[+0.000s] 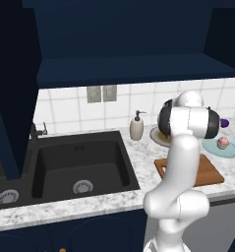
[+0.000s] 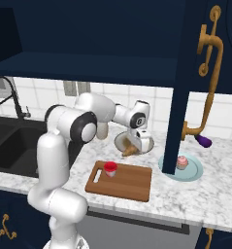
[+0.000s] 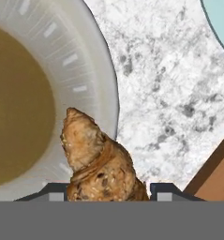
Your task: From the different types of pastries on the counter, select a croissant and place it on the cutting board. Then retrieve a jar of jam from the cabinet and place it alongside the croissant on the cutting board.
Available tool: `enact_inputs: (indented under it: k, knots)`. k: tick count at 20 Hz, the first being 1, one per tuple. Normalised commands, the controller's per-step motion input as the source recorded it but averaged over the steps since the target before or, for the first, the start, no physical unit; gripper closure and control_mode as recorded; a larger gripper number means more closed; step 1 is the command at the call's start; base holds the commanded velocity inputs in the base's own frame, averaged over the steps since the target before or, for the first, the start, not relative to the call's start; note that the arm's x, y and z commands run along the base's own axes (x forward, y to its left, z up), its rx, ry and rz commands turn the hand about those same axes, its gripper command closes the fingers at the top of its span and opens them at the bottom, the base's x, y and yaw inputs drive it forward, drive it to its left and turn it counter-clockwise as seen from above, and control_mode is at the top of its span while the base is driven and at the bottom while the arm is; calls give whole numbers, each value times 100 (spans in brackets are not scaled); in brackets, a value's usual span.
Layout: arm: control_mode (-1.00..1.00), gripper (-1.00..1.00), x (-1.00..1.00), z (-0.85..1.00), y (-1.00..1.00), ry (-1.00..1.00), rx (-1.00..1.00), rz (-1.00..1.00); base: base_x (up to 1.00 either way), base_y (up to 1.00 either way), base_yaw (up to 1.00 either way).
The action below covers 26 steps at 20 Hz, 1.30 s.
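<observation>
In the left base view the arm's own elbow covers the gripper, the croissant and much of the cutting board (image 1: 207, 174), so only the board's left and right ends show past it. A soap bottle (image 1: 136, 128) stands at the counter's (image 1: 138, 162) back edge beside the black sink (image 1: 79, 167); the pink cupcake (image 1: 223, 142) sits on a pale blue plate (image 1: 232, 150) near the right edge.

From the right base view the gripper (image 2: 137, 146) hangs over the rim of a pale round plate (image 2: 118, 141) at the back of the counter, its fingers clenched on the golden croissant (image 2: 130, 150), which is lifted clear and tilted. A small red-lidded jar (image 2: 110, 168) stands on the board's left end near the slot. The open navy cabinet door (image 2: 180, 97) cuts across the blue plate, and a purple eggplant shows past its gold handle.

In the hand view the croissant's lower end is hidden between the fingertips (image 3: 55, 193)
</observation>
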Motion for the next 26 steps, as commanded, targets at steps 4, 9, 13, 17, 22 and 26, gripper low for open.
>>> enact_inputs:
  k: [4,9,13,17,22,26]
  knots:
    - [-100,100,-24,1,-23,-9,0,3,0,0,0]
    - [-100,100,-10,0,-34,-3,0,5,0,0,0]
    - [-100,100,-17,0,-32,0,0,5,0,0,0]
    - [-100,100,-30,1,-26,0,0,4,0,0,0]
    - [-100,100,-59,1,-1,0,0,0,0,0,0]
    - [-100,100,-75,0,0,0,0,0,0,0,0]
